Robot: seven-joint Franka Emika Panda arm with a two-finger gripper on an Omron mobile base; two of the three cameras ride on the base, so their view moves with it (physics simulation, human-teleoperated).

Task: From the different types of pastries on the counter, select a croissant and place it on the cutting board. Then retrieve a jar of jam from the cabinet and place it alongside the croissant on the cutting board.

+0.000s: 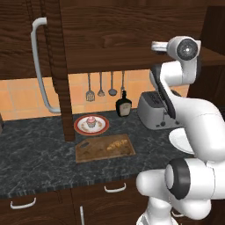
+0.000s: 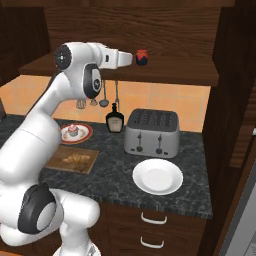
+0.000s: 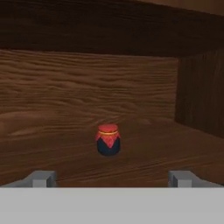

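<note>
Jam jar (image 3: 108, 139) is seen dead ahead of the pincer (image 3: 112, 178), apart from it on the cabinet shelf (image 3: 52, 153). Fingers are spread wide, nothing held, lined up for a straight reach. Croissant (image 1: 117, 143) is already laid on the cutting board (image 1: 90, 152), far below.

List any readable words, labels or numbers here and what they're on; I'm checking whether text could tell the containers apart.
No text can be read.
Black bottle: it has a pale label, too small and blurred to read.
Jar of jam: red cloth top with a yellow band, no lettering visible.
Toaster: dark knobs on the front, no legible markings.
</note>
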